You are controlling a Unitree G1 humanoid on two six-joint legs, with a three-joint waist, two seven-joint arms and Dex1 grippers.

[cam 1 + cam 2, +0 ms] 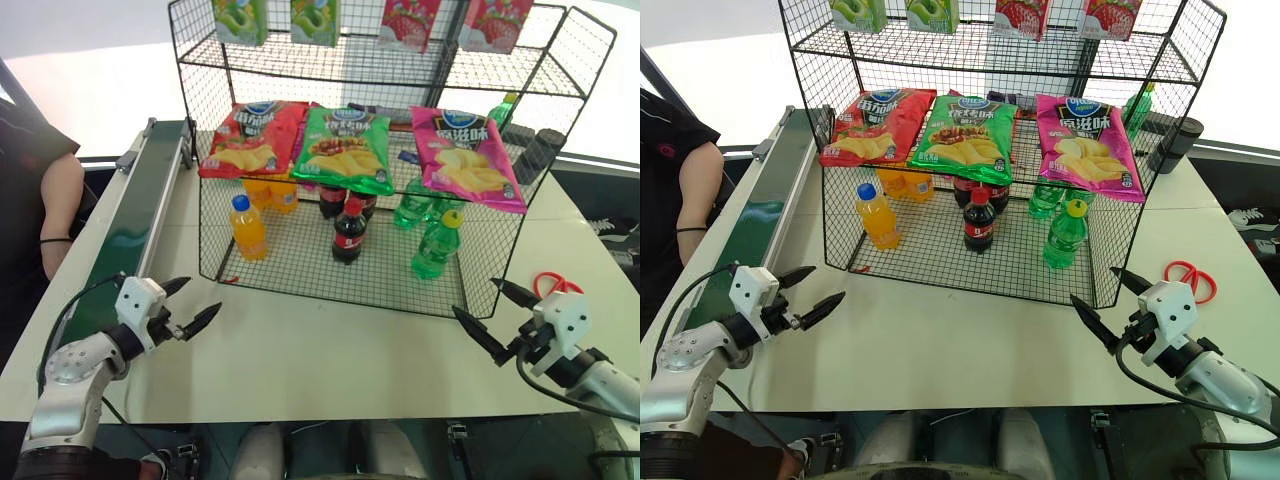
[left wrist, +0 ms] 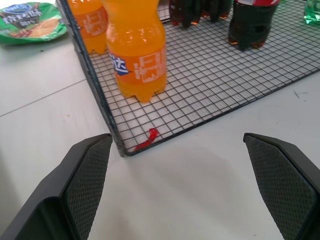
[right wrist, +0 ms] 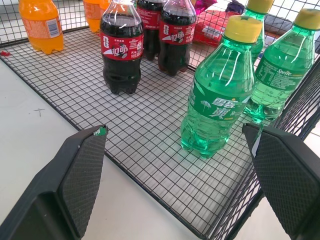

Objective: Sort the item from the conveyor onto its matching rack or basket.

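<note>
Head views: white table (image 1: 330,350), smooth, matte; dark-green belt (image 1: 135,235) along left edge; person's arm (image 1: 55,215) beyond, cut off. Black wire shelf (image 1: 330,270) holds glossy chip bags (image 1: 345,150). Green bottle (image 1: 437,245) upright in bottom basket, front right. Left gripper (image 1: 185,305) and right gripper (image 1: 492,318) spread wide, empty.

Left wrist: orange bottle (image 2: 137,47), top cropped; textured finger pads (image 2: 90,180).

Right wrist: cola bottle (image 3: 120,47) beside green one.

Glossy plastic bottle (image 3: 216,95); black wire rack (image 1: 300,262)
</note>
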